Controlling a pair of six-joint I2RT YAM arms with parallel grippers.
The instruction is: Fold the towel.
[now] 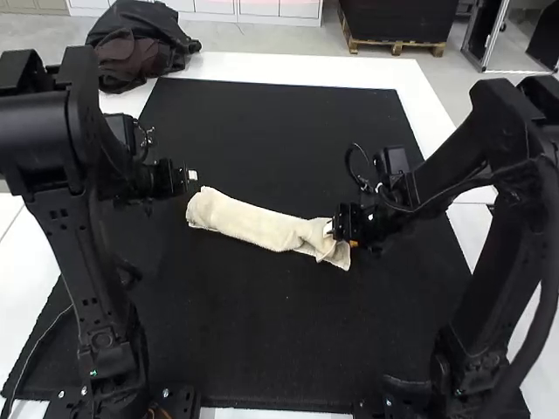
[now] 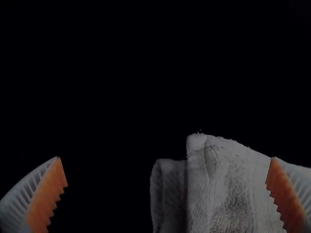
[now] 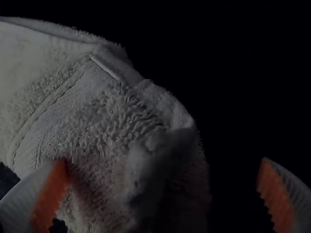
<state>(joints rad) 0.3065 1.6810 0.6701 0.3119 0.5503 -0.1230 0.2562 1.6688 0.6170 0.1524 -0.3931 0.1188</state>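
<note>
A cream towel (image 1: 262, 229) lies as a long folded strip across the black mat, rumpled toward its right end. At its left end, a little above and beside it, is my left gripper (image 1: 190, 175); my right gripper (image 1: 342, 229) is at the rumpled right end. In the left wrist view the towel (image 2: 228, 189) shows layered edges, and my left gripper (image 2: 167, 194) is open with one finger over the cloth. In the right wrist view my right gripper (image 3: 163, 194) stands open around the bunched end of the towel (image 3: 107, 116), one finger against the cloth.
The black mat (image 1: 279, 332) spreads over a white table (image 1: 306, 68). Dark clothing (image 1: 140, 44) lies in a heap at the table's far left corner.
</note>
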